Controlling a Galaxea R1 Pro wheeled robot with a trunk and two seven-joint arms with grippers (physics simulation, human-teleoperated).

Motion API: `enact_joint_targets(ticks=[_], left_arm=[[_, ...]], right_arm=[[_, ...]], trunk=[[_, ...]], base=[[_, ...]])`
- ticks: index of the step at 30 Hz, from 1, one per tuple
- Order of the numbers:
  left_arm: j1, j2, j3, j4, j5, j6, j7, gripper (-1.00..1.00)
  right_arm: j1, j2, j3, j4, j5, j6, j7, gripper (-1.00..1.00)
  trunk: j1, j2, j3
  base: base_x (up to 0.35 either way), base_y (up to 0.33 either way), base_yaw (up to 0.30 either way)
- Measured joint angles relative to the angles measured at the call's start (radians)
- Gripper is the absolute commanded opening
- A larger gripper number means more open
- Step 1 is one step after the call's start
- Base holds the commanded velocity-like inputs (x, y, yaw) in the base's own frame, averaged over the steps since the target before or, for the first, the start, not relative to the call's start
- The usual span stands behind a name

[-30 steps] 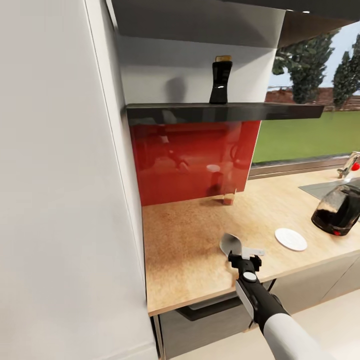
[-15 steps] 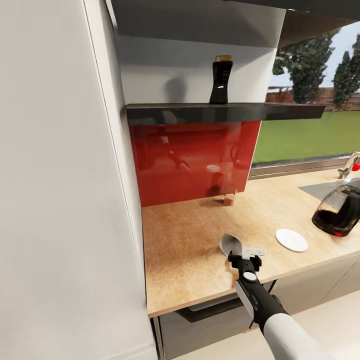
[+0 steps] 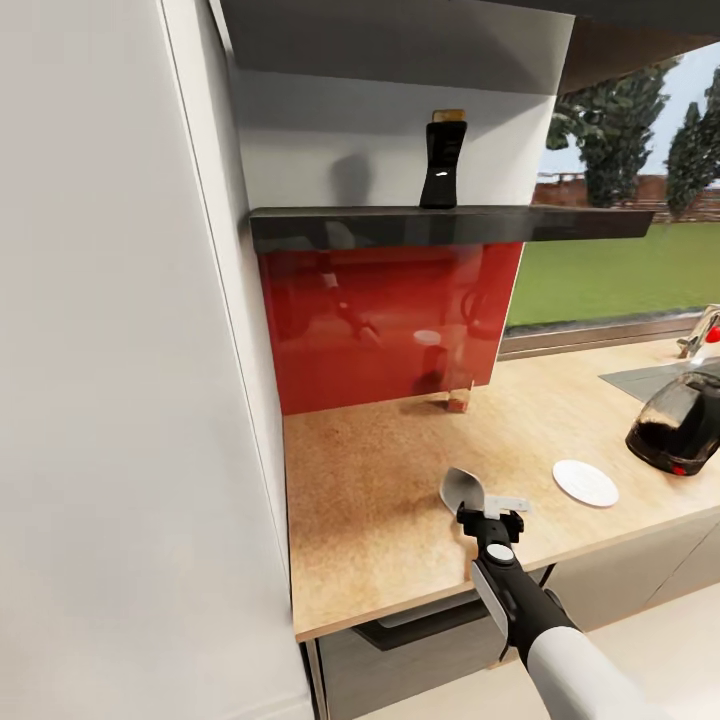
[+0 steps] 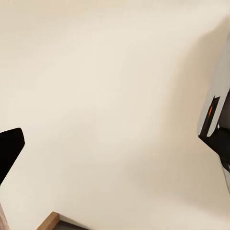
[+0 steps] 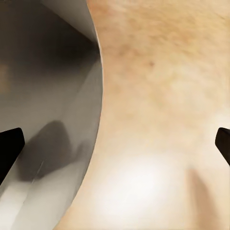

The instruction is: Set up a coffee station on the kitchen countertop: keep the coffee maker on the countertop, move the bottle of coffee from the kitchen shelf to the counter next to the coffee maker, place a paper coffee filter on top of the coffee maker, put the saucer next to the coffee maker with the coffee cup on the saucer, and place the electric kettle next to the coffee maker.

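The right tool (image 3: 492,516) hovers over the near edge of the kitchen countertop (image 3: 380,500), jaws spread wide with the grey-white paper coffee filter (image 3: 463,490) by one finger. Right of it lies the saucer (image 3: 585,482), then the electric kettle (image 3: 680,428). Far up, the bottle of coffee (image 3: 443,163) stands on the shelf (image 3: 440,222).

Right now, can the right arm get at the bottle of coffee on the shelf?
Probably, with a lift. The right gripper sits low over the kitchen countertop; the bottle of coffee stands well above on the shelf, its front unobstructed.
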Motion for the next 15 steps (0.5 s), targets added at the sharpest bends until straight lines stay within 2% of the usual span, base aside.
enact_joint_targets(ticks=[1,2,15], left_arm=[[0.0,0.0,0.0,0.0,0.0,0.0,0.0,1.0],[0.0,0.0,0.0,0.0,0.0,0.0,0.0,1.0],[0.001,-0.006,0.0,0.0,0.0,0.0,-0.001,1.0]], right_arm=[[0.0,0.0,0.0,0.0,-0.001,0.0,0.0,1.0],[0.0,0.0,-0.001,0.0,-0.001,0.0,0.0,-1.0],[-0.001,0.0,0.0,-0.003,0.01,0.001,0.001,-1.0]], trunk=[[0.0,0.0,0.0],[0.0,0.0,0.0],[0.0,0.0,0.0]], base=[[0.001,0.0,0.0],[0.0,0.0,0.0],[0.0,0.0,0.0]])
